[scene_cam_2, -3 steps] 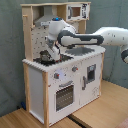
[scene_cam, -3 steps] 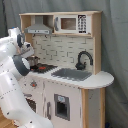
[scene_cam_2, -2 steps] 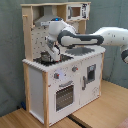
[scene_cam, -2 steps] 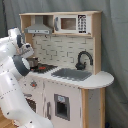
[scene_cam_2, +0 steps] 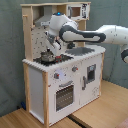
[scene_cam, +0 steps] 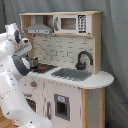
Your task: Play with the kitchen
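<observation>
Second exterior view gives me the arm reaching across from its right, the hand [scene_cam_2: 50, 47] low over a small silver pot [scene_cam_2: 48, 57] on the stovetop [scene_cam_2: 54, 59] of the kitchen [scene_cam_2: 65, 85], which stands on a wooden floor [scene_cam_2: 100, 112]. I cannot tell how far the fingers are open.

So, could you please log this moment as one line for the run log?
arm: reaching over stovetop | pincer: at small pot on stovetop, grip unclear | kitchen: oven door shut | sink: untouched
</observation>
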